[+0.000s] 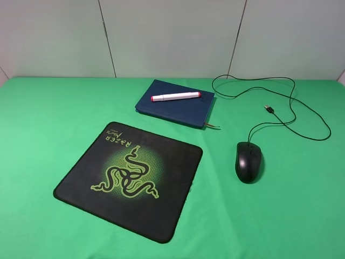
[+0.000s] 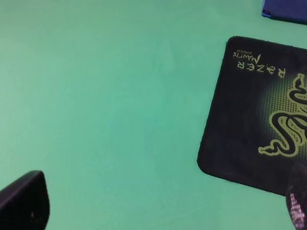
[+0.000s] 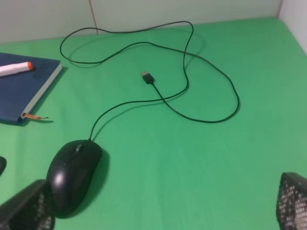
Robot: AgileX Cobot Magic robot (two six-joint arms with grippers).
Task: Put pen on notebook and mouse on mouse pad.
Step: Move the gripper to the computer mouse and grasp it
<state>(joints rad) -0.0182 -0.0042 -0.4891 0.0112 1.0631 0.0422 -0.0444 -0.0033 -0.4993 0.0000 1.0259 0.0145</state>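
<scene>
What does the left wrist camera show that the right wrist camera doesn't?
Left wrist only: the mouse pad with its green snake logo and lettering. Right wrist only: the mouse, its looping cable and plug, and the pen lying on the notebook. Both: the notebook, only a corner of it in the left view, and the green table.

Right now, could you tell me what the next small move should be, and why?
Probably bring the open right gripper over the mouse to grasp it: the pen already lies on the notebook, while the mouse sits on the cloth right of the mouse pad.
</scene>
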